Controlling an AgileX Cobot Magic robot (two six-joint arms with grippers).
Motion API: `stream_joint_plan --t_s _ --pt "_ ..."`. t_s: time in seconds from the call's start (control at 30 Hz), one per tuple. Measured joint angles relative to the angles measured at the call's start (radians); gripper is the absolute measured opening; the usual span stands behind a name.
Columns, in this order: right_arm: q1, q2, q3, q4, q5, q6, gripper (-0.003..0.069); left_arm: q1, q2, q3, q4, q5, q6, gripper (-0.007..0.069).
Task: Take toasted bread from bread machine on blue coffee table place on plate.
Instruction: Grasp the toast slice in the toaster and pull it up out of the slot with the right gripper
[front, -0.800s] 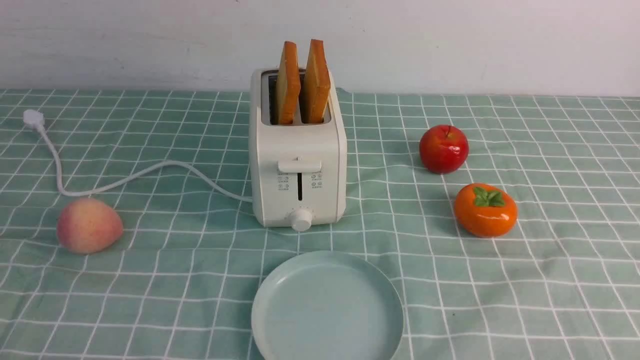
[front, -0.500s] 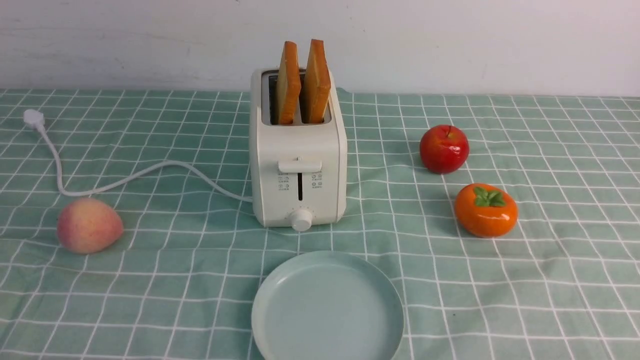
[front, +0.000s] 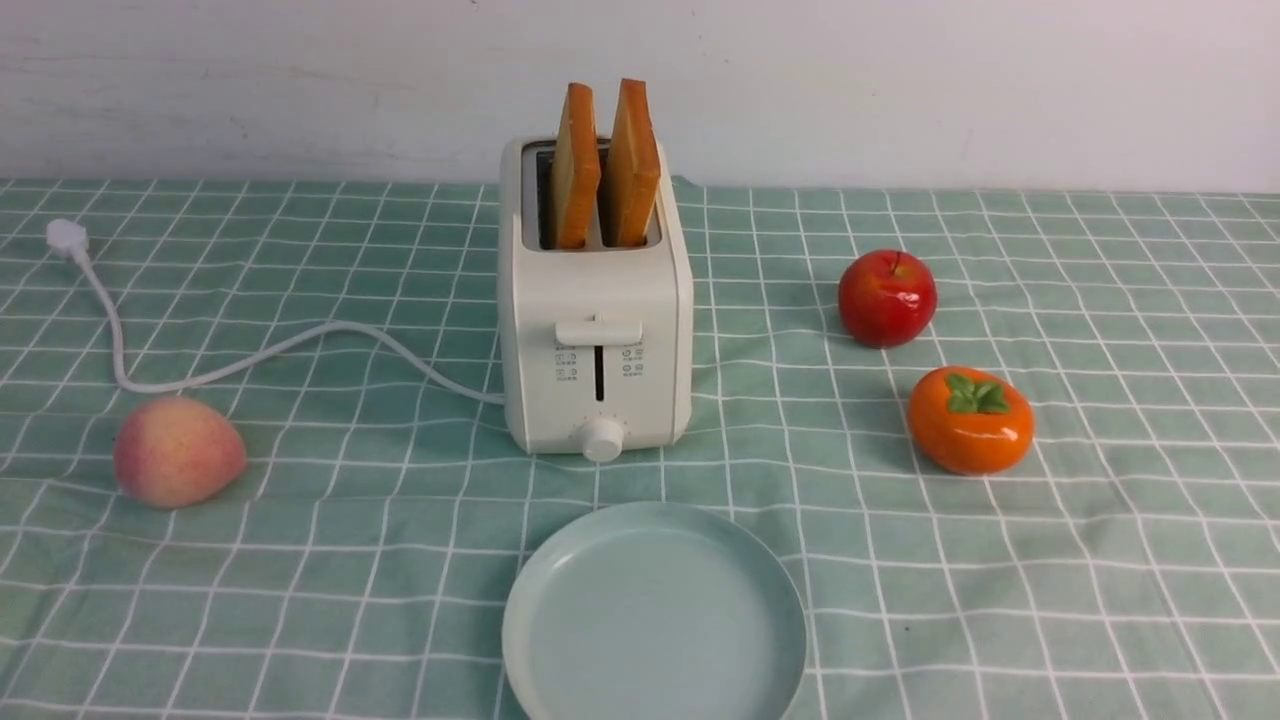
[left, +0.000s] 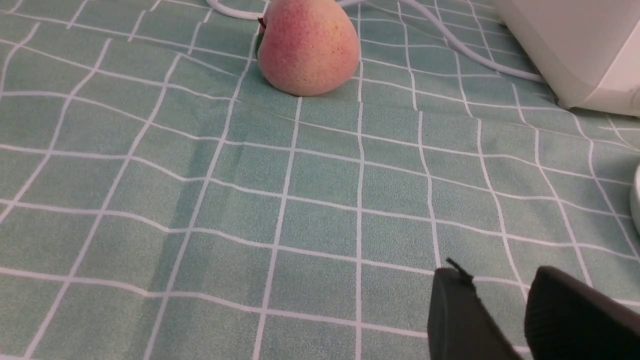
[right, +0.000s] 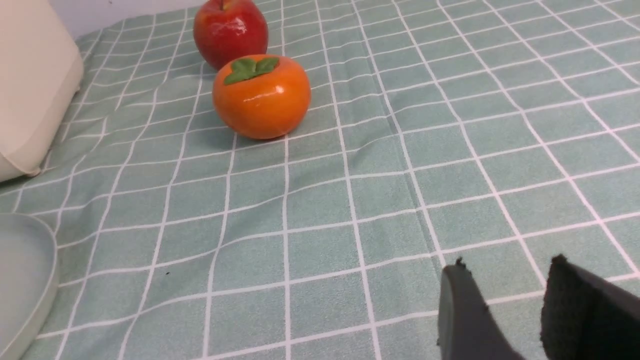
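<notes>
Two toasted bread slices (front: 603, 165) stand upright in the slots of the cream-white bread machine (front: 597, 330) at the middle of the teal grid cloth (front: 350, 560). The empty pale blue-green plate (front: 654, 612) lies in front of the toaster. Neither arm shows in the front view. My left gripper (left: 500, 280) is open and empty low over the cloth, with the toaster's corner (left: 575, 50) off to one side. My right gripper (right: 505, 272) is open and empty over the cloth, with the plate's rim (right: 47, 280) and toaster side (right: 35, 95) in its view.
A peach (front: 178, 451) lies left of the toaster, also in the left wrist view (left: 307, 47). The white cord (front: 250, 355) runs left to its plug (front: 66, 238). A red apple (front: 887, 297) and an orange persimmon (front: 970, 419) lie right, both in the right wrist view (right: 261, 95).
</notes>
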Motion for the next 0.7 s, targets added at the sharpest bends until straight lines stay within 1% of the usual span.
stream_joint_plan --t_s 0.13,0.7 --pt "-0.028 0.000 0.000 0.000 0.000 0.000 0.0239 0.000 0.000 0.000 0.000 0.000 0.000 0.0211" --pt "-0.033 -0.001 0.000 0.000 0.000 0.000 0.0239 0.000 0.000 0.000 0.000 0.000 0.000 0.0225"
